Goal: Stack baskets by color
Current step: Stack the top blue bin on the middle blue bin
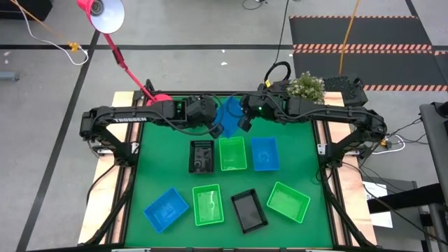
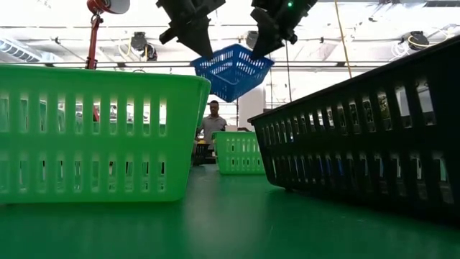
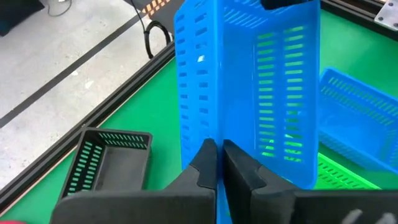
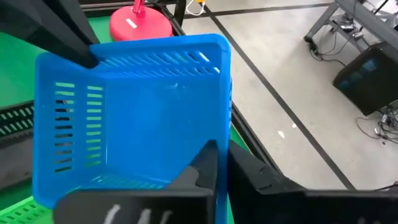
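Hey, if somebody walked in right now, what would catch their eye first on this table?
A blue basket is held up in the air at the far edge of the mat, with the left gripper and the right gripper each shut on a wall. Below it, seven more baskets lie singly on the green mat, none stacked.

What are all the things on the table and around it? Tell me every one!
Blue baskets: three; one held in the air at the far edge, one far row right, one near left.
Green baskets: three; far row middle, near middle, near right.
Black baskets: two seen; far row left, near middle.
Pink lamp: one; base at far left corner.
Small plant: one, far right corner.
Person: one, background.
Left gripper: shut on held basket.
Right gripper: shut on same basket.
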Controlling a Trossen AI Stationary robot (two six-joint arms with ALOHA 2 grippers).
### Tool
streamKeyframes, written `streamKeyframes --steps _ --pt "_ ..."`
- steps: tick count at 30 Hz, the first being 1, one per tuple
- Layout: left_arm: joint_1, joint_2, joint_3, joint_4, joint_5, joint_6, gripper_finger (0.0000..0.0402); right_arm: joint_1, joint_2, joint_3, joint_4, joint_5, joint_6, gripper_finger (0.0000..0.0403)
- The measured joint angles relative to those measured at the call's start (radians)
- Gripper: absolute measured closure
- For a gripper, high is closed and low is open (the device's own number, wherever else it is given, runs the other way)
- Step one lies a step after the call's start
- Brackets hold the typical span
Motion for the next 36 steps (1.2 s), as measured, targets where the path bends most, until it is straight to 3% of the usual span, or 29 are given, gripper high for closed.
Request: streamKeyframes --steps 10,14,19,23,30,36 --pt "-0.003 0.000 0.000 0.047 0.024 -0.047 0.0367 -0.004 0.000 -0.005 -0.007 0.007 -0.012 0.0395" --pt "-0.005 0.000 0.000 0.054 0.039 -0.085 0.0312 -0.004 -0.001 -0.005 -0.035 -0.011 -0.019 0.0395" --pt "-0.011 -0.048 0.015 0.040 0.056 -0.137 0.0233 -0.011 -0.022 -0.006 -0.090 -0.138 -0.019 0.0398" --pt "-0.014 -0.119 0.016 0.038 0.040 -0.149 0.0198 -0.015 -0.055 -0.006 -0.110 -0.230 -0.029 0.0398" --pt "-0.011 -0.225 0.016 -0.043 0.039 -0.100 0.0204 -0.040 -0.143 -0.005 -0.191 -0.447 -0.025 0.0398" --pt "-0.016 -0.256 0.017 -0.101 0.150 -0.056 0.0224 -0.058 -0.194 -0.005 -0.309 -0.565 -0.046 0.0398"
